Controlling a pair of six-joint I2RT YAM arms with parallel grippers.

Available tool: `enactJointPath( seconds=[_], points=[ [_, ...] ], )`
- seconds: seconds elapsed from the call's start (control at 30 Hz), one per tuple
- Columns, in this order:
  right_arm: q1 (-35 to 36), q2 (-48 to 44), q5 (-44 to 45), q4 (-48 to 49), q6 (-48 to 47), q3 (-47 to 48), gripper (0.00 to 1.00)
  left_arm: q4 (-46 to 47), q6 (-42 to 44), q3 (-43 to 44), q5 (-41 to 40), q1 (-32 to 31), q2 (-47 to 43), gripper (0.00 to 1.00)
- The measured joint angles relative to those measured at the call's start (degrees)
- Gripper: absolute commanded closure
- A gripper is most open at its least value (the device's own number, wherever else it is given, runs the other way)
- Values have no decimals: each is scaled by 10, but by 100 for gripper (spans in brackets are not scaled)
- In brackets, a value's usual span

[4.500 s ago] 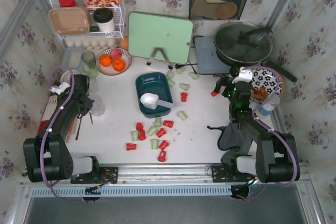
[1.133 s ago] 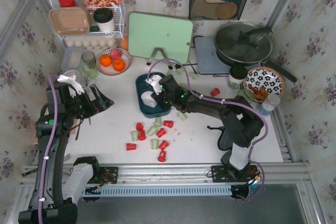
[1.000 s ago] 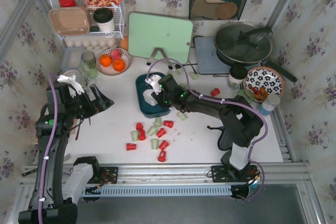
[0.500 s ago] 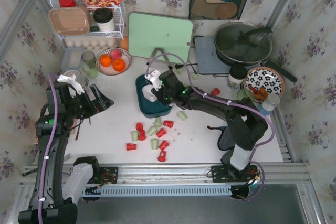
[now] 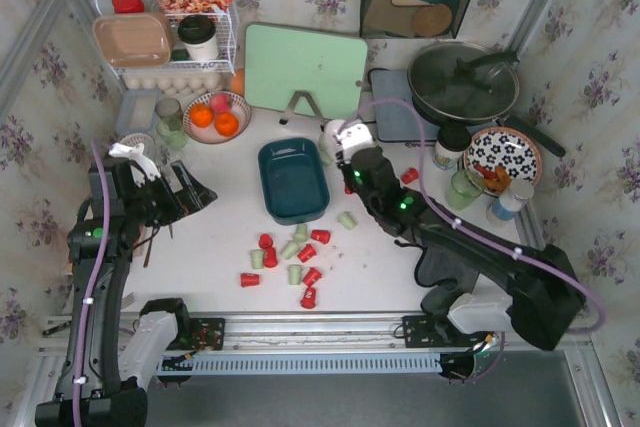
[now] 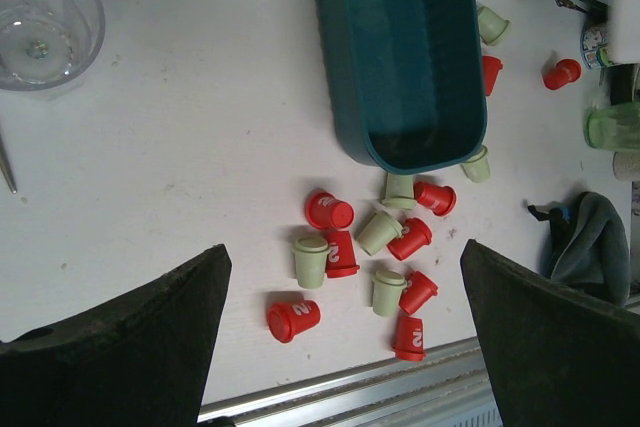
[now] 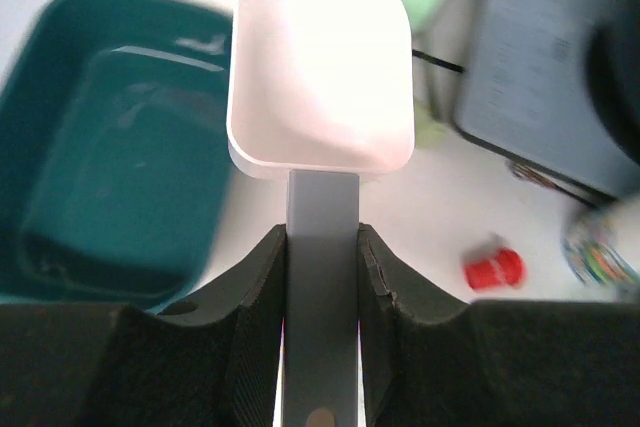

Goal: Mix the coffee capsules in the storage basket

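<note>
Seen from above, the right arm (image 5: 470, 247) stretches diagonally from its base to just right of the storage basket (image 5: 293, 179), and the right gripper (image 5: 352, 150) carries a white scoop (image 5: 334, 133). The left arm (image 5: 95, 247) stands raised at the left. The teal basket is empty; red and pale green coffee capsules (image 5: 291, 255) lie scattered on the table (image 5: 220, 247) around it.

The left wrist view shows the left gripper (image 6: 343, 252) spread wide, grasping nothing.

In the right wrist view, the jaws are closed on the scoop's grey handle.

1 storage basket (image 6: 405, 67), 9 red capsules (image 6: 329, 210) and at least 7 pale green capsules (image 6: 310, 259)
</note>
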Motion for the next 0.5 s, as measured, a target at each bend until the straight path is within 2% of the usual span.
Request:
enactJointPath(
  seconds=[0.23,0.5],
  points=[
    [-57,-127,203,24,88,-113,100,0,0,0,0,0,-1,1],
    [-166,-261,272,-67,256,-187,100,4,-4,-1,3,0,-2,1]
  ],
)
